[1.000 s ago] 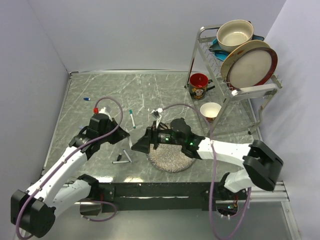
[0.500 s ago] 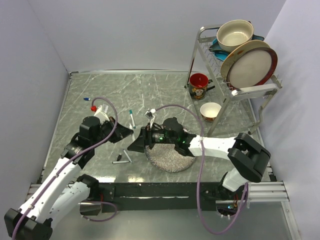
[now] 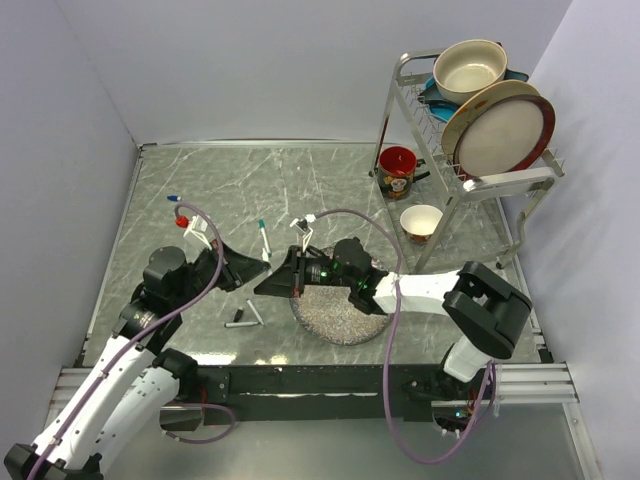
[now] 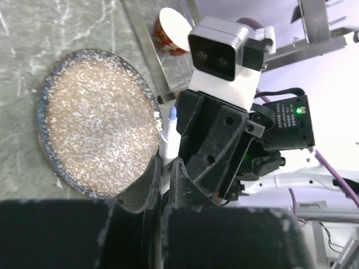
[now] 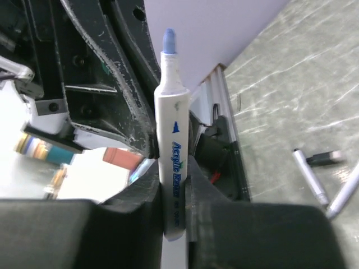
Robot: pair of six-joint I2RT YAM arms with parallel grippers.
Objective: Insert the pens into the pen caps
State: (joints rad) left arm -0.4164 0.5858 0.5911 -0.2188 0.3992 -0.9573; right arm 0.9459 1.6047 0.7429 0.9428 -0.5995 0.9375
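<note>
A white-barrelled pen (image 5: 173, 131) with a bare blue tip stands between both grippers. My right gripper (image 5: 174, 168) is shut on its printed barrel. My left gripper (image 4: 165, 165) is shut on the same pen (image 4: 167, 140) from the other side. In the top view the left gripper (image 3: 260, 270) and right gripper (image 3: 274, 283) meet nose to nose just left of the speckled plate (image 3: 345, 318). A pen with a teal end (image 3: 263, 238) lies behind them. Two more pens (image 3: 247, 316) lie in front, near a dark cap (image 5: 322, 158). A small blue cap (image 3: 173, 198) lies far back left.
A dish rack (image 3: 470, 130) with a bowl and plates stands at the back right. A red mug (image 3: 397, 172) and a white cup (image 3: 421, 222) sit beside it. Grey walls close the table on the left and at the back.
My right gripper's jaws have shut on the pen that the left gripper holds. The right gripper has shifted a little to the left, and the left gripper has risen.
</note>
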